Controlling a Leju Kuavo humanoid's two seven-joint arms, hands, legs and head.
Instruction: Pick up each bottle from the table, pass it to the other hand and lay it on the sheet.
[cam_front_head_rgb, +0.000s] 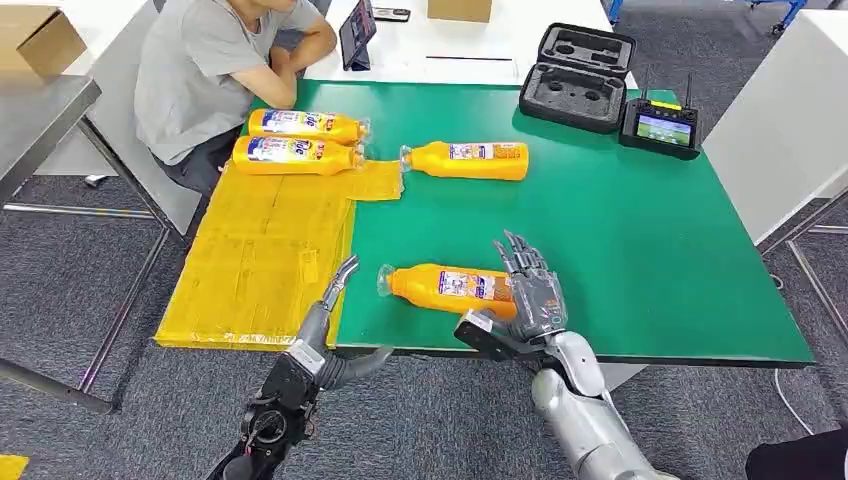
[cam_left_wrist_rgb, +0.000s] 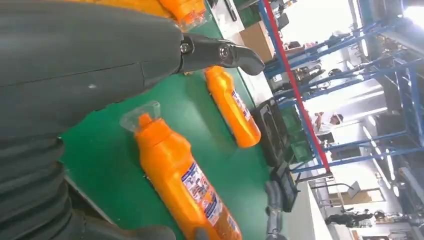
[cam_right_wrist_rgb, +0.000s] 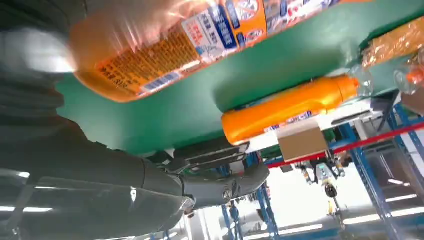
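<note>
An orange bottle (cam_front_head_rgb: 445, 285) (cam_left_wrist_rgb: 185, 185) (cam_right_wrist_rgb: 165, 50) lies on its side near the front edge of the green table (cam_front_head_rgb: 640, 240), cap pointing toward the yellow sheet (cam_front_head_rgb: 265, 255). My right hand (cam_front_head_rgb: 530, 290) (cam_right_wrist_rgb: 100, 185) is at its base end, fingers spread upward and thumb low, not closed around it. My left hand (cam_front_head_rgb: 335, 330) (cam_left_wrist_rgb: 75, 75) hovers open at the table's front edge, just beside the cap end. A second bottle (cam_front_head_rgb: 465, 160) (cam_left_wrist_rgb: 232, 105) (cam_right_wrist_rgb: 290, 107) lies farther back, its cap at the sheet's corner. Two more bottles (cam_front_head_rgb: 300, 140) lie on the sheet's far end.
A person (cam_front_head_rgb: 215, 70) sits at the far left, close to the sheet's far end. A black foam case (cam_front_head_rgb: 578, 75) and a controller with a screen (cam_front_head_rgb: 658, 125) stand at the table's back right. A tablet (cam_front_head_rgb: 357, 35) stands on the white table behind.
</note>
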